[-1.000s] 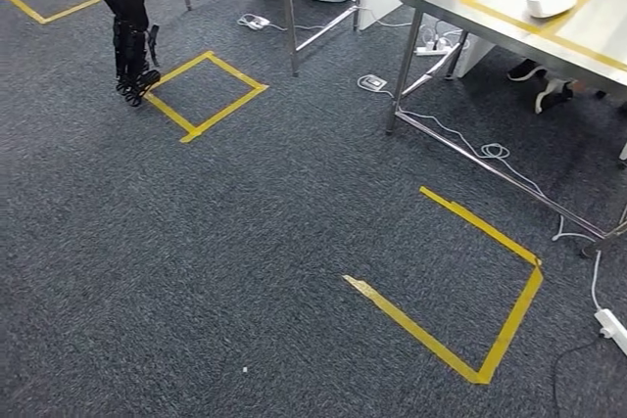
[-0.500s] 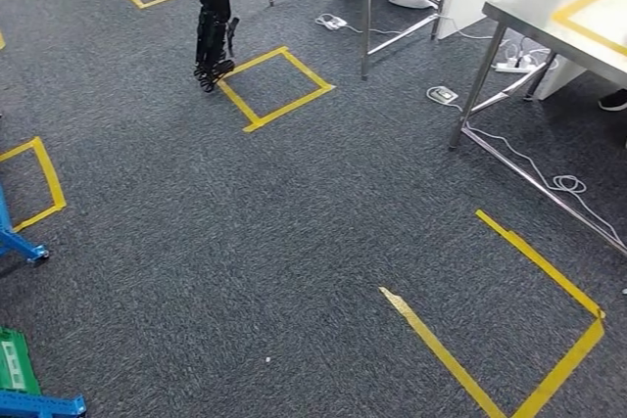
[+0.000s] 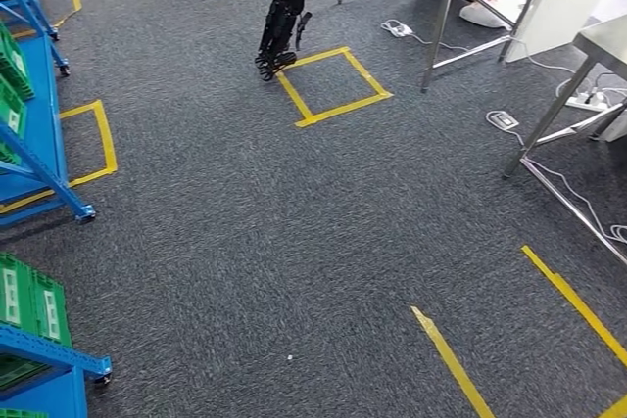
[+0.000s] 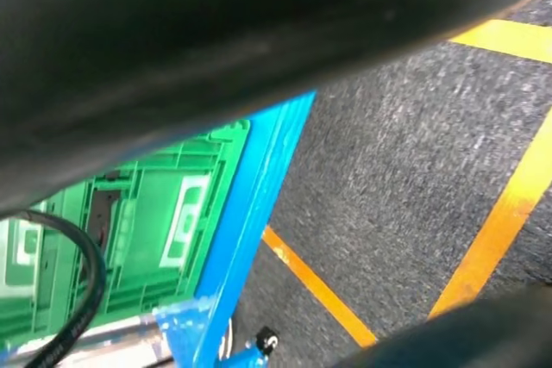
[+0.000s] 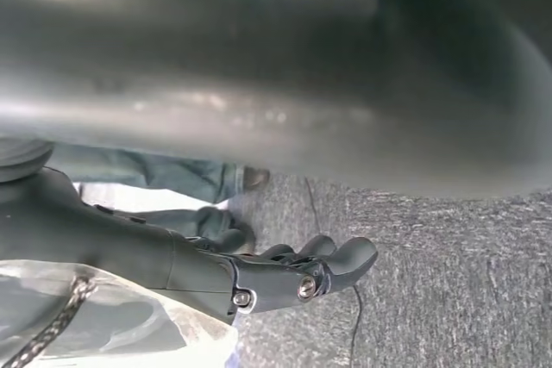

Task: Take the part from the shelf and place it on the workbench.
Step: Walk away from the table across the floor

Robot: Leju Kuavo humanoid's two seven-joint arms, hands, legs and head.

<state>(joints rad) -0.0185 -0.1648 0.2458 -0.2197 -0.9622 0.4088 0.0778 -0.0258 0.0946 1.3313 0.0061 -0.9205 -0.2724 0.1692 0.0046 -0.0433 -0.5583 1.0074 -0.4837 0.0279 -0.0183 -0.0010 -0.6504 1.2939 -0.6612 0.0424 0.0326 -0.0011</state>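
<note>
Camera swung left since the earlier frames: steel surface nearly gone from view, blue metal shelf (image 3: 44,144) now at left with green plastic crates (image 3: 29,301), at least three. Part not identifiable. Right hand (image 5: 293,277) fingers extended, holding nothing. Left hand: cannot tell. One full yellow tape square (image 3: 333,85) on grey carpet floor (image 3: 259,242).

— What am I looking at on the floor?

— I am seeing dark grey carpet (image 3: 244,232) with yellow tape squares (image 3: 334,85) marked on it.

— And the furniture?

— A blue rack (image 3: 46,139) is standing at the left, with green crates (image 3: 29,301) sitting in it. Metal table legs (image 3: 441,19) are rising at the far side, and white cables (image 3: 573,191) are lying on the carpet near them. A black legged machine (image 3: 284,2) is standing just beside one yellow square.
</note>
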